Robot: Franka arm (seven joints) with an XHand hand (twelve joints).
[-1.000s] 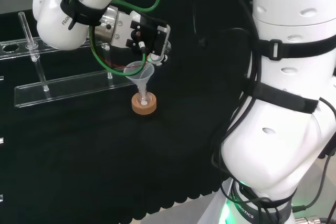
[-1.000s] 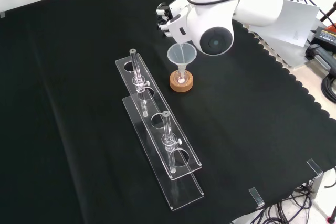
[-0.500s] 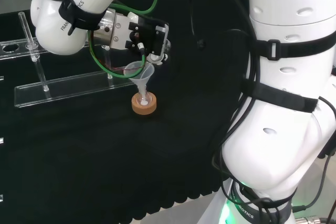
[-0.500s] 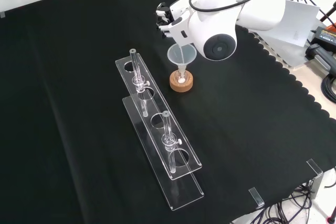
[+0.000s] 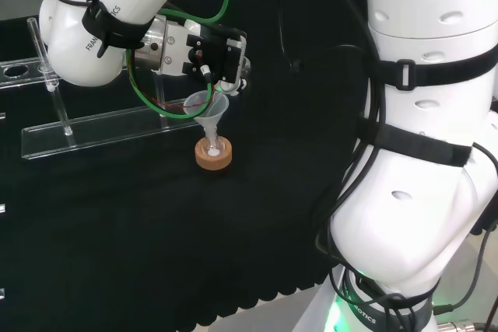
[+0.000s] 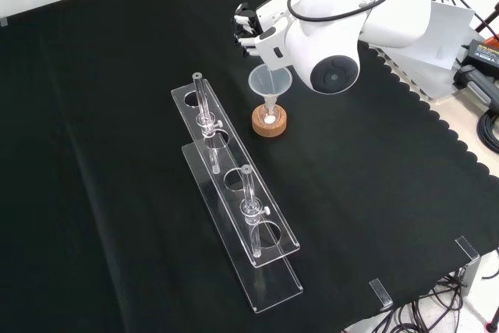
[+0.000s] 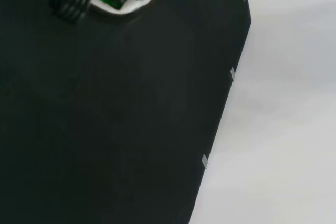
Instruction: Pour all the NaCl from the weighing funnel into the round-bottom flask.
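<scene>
Black-and-white robot hand point(image 6: 248, 27) sits above/behind a clear cone-shaped glass funnel point(image 6: 269, 83) in front view; whether fingers grip anything: can't tell. Funnel stem drops into the round-bottom flask on a tan cork ring stand point(image 6: 269, 122), w/ white powder point(image 6: 270, 118) at centre. Clear acrylic tube rack point(image 6: 234, 200) just left.

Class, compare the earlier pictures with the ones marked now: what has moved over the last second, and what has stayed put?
The arm's big white link swung to the right in the front view, and the hand shifted slightly with it. It took hold of nothing and let nothing go. The clear funnel, the cork ring under it and the clear rack with its glass tubes stayed where they were.
</scene>
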